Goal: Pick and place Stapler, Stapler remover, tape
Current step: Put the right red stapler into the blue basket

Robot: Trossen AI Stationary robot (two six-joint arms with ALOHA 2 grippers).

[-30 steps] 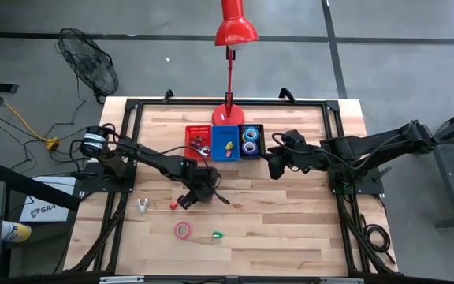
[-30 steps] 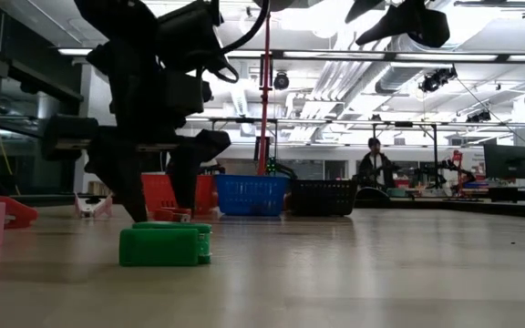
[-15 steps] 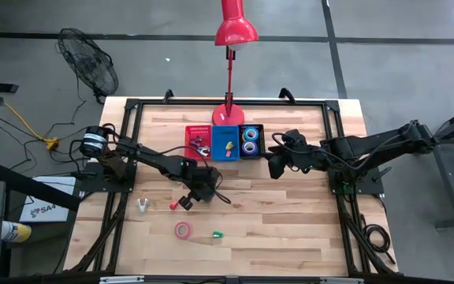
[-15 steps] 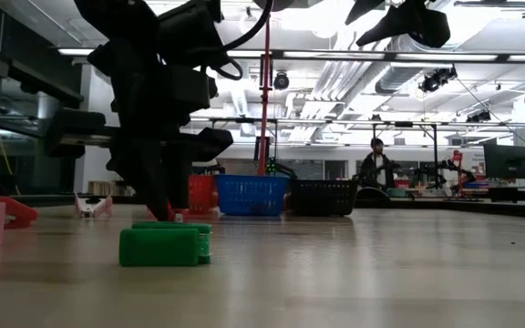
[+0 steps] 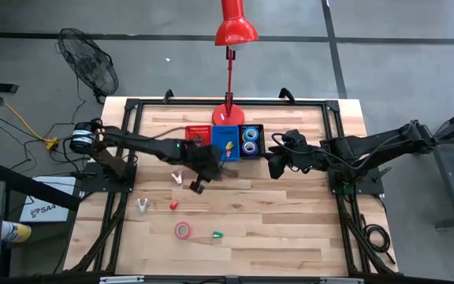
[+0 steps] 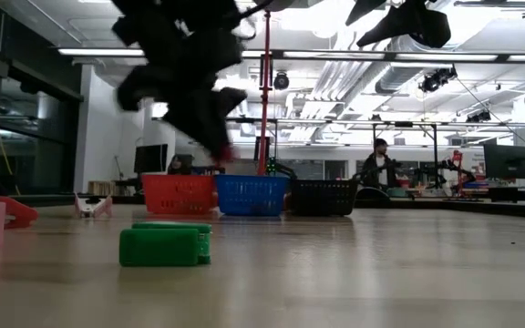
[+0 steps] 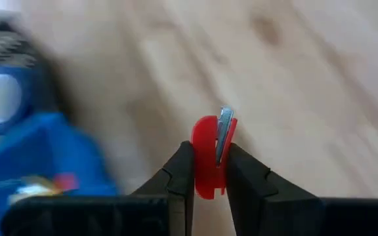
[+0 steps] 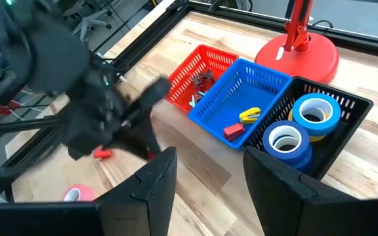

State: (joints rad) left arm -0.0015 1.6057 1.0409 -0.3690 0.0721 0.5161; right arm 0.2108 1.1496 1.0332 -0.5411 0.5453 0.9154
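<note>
Pinching a small red stapler (image 7: 210,157) between its dark fingers, the left gripper (image 5: 198,186) hangs above the wooden table (image 5: 290,229), left of centre in the high view, near the red, blue and black baskets (image 5: 225,143). At centre right the right gripper (image 5: 275,170) waits, fingers spread, holding nothing.
</note>
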